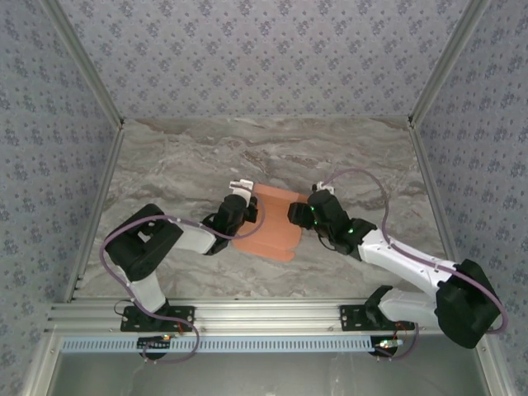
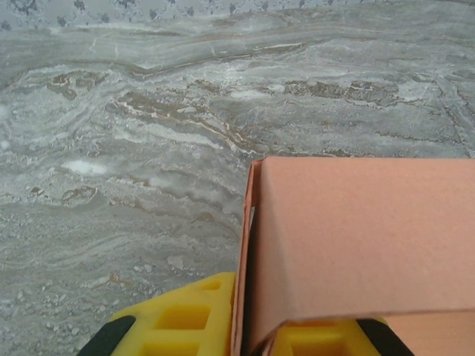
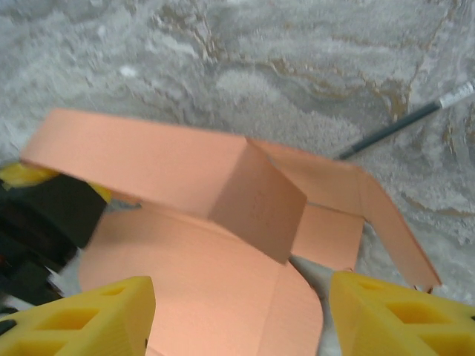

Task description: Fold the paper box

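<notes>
The paper box [image 1: 272, 227] is salmon-orange card, partly folded, lying at the table's middle between both arms. In the left wrist view one upright wall of the box [image 2: 356, 237] runs between the yellow fingers [image 2: 178, 319], and my left gripper [image 2: 249, 315] is shut on it. From above, the left gripper [image 1: 245, 206] sits at the card's left edge. My right gripper [image 1: 297, 213] is at the card's right edge. Its yellow fingers [image 3: 96, 319] stand wide open over a flat rounded flap [image 3: 223, 289], holding nothing. A raised folded panel [image 3: 163, 167] stands beyond that flap.
The marble table [image 1: 181, 165] is enclosed by patterned walls at the back and both sides. A thin dark rod with a pale tip [image 3: 401, 122] lies on the marble beyond the card. The left gripper's black body [image 3: 44, 215] is at the card's left edge.
</notes>
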